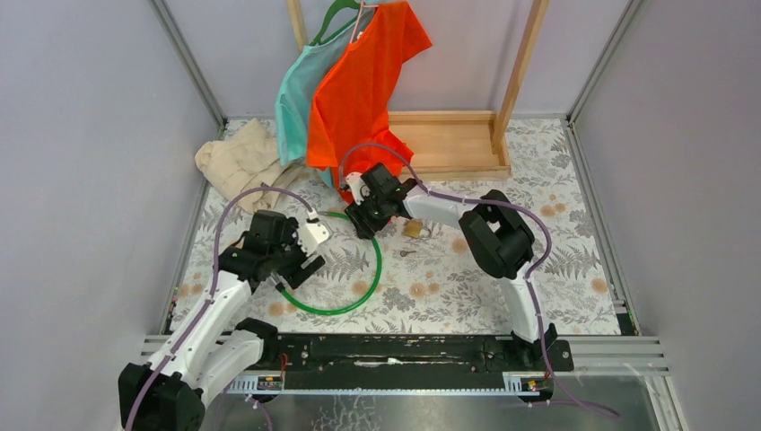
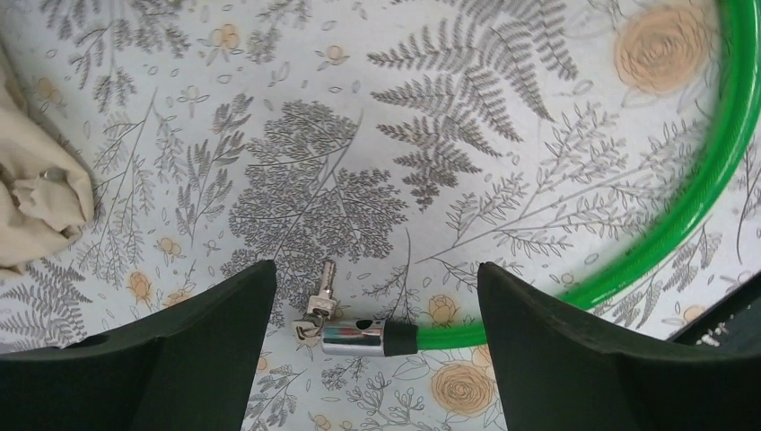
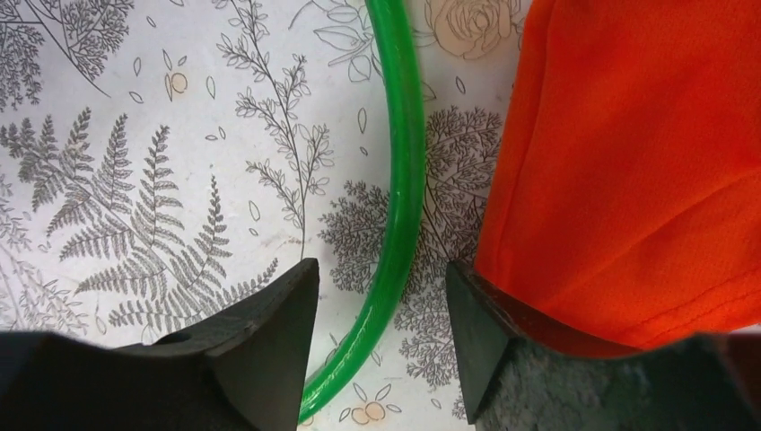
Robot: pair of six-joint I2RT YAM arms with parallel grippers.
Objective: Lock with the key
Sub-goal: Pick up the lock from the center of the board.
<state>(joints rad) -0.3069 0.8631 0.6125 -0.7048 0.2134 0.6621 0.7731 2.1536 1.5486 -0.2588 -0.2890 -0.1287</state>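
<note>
Right gripper [image 3: 381,269] is released, its two dark fingers standing on either side of the green cable [image 3: 399,206] without touching it, and the orange shirt [image 3: 628,153] hangs just beside its right finger. Left gripper [image 2: 377,278] is also released and holds nothing; it hovers over the metal end [image 2: 354,337] of the cable, closer to the left edge of the table [image 1: 556,269].

At the far edge stands the wooden rack [image 1: 449,144] with the shirts. A beige cloth [image 1: 238,162] lies in the far left corner. The cable makes a loop in the middle, towards the near edge. The brass padlock [image 1: 413,229] sits just right of the right gripper, with a small grey key [image 1: 408,252] near it. Two bare metal keys [image 2: 321,301] hang at the cable's metal end.

The cable's ends are still apart, so the task seems to be at its beginning.

To do this step well, I think the arms must first take the cable and bring its ends together, then lock it with a bare key at its metal end. The right side of the table gives the most open room; near the shirt hem and the cloth a finger could catch fabric.
</note>
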